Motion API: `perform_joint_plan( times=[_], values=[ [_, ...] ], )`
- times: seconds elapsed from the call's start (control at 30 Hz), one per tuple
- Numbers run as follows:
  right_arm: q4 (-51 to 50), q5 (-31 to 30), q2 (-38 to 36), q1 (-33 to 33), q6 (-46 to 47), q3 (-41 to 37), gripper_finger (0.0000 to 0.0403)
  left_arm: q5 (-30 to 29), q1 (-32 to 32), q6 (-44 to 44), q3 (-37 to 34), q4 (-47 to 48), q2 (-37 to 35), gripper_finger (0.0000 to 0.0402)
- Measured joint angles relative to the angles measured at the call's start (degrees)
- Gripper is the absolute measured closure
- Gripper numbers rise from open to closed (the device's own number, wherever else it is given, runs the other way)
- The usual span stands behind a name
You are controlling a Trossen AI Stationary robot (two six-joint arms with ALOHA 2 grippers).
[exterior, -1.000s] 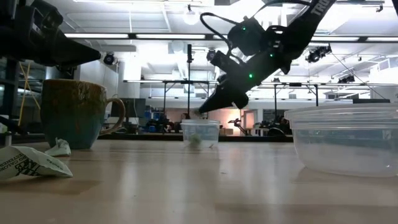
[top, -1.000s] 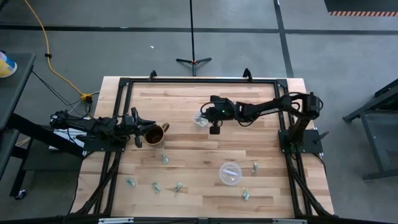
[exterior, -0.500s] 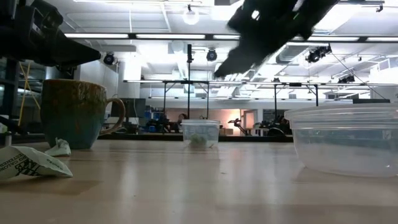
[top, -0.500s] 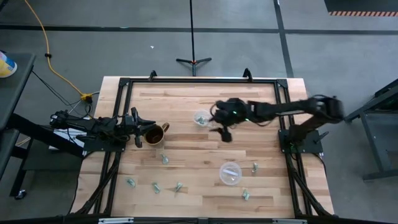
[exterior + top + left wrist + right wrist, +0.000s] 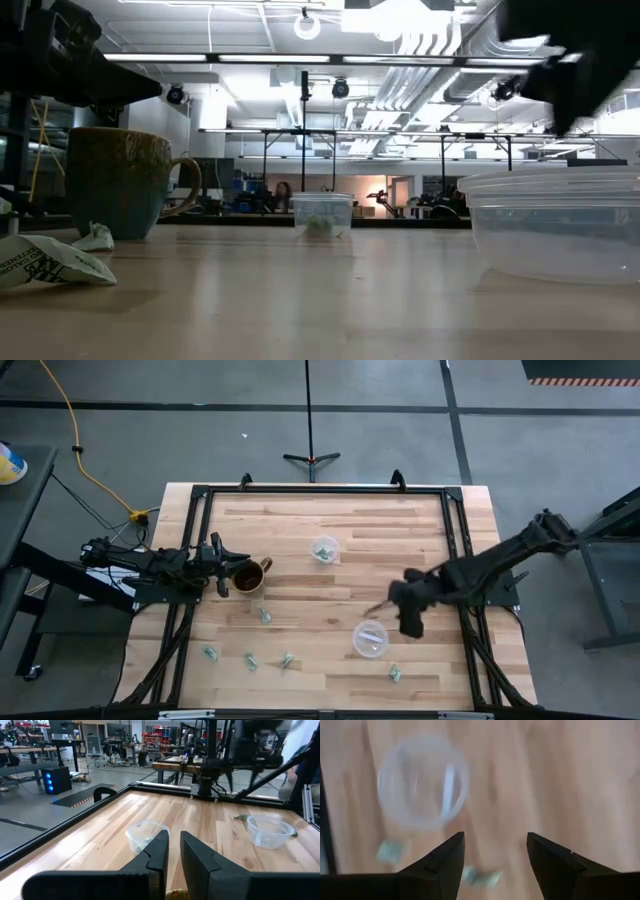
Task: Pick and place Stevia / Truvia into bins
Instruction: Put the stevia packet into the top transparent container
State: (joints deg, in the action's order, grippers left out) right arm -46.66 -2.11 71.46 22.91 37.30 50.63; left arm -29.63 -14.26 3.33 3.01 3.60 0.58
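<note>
Only dark print, too small to be read, is seen on the crumpled packet [image 5: 48, 265] at the near left. Empty, widely parted fingers are shown on the right gripper [image 5: 412, 622], held over the table [image 5: 300, 520] just right of the near cup [image 5: 370, 638]. Nearly closed fingers are shown on the left gripper [image 5: 222, 552], parked beside the mug [image 5: 247, 575]. Packets [image 5: 266, 616] lie scattered near the front; the far cup [image 5: 324, 549] sits mid-table.
</note>
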Motion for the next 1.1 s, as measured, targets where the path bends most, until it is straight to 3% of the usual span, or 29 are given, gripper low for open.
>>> perform_joint_plan(
  times=[0.2, 0.33, 0.8, 1.1],
  values=[
    [-0.9, 1.7, 5.9, 9.8, 8.7, 0.0, 0.0195, 0.0, 0.0, 0.0, 0.0, 0.0, 0.0, 0.0318],
    [-1.1, 0.5, 10.5, 12.9, 12.3, 0.0, 0.0195, 0.0, 0.0, 0.0, 0.0, 0.0, 0.0, 0.0318],
    [-2.9, -1.6, 21.1, 13.5, 11.8, 0.0, 0.0160, 0.0, 0.0, 0.0, 0.0, 0.0, 0.0, 0.0318],
    [-2.4, -1.7, 23.5, 13.5, 10.2, 0.0, 0.0176, 0.0, 0.0, 0.0, 0.0, 0.0, 0.0, 0.0318]
  ],
)
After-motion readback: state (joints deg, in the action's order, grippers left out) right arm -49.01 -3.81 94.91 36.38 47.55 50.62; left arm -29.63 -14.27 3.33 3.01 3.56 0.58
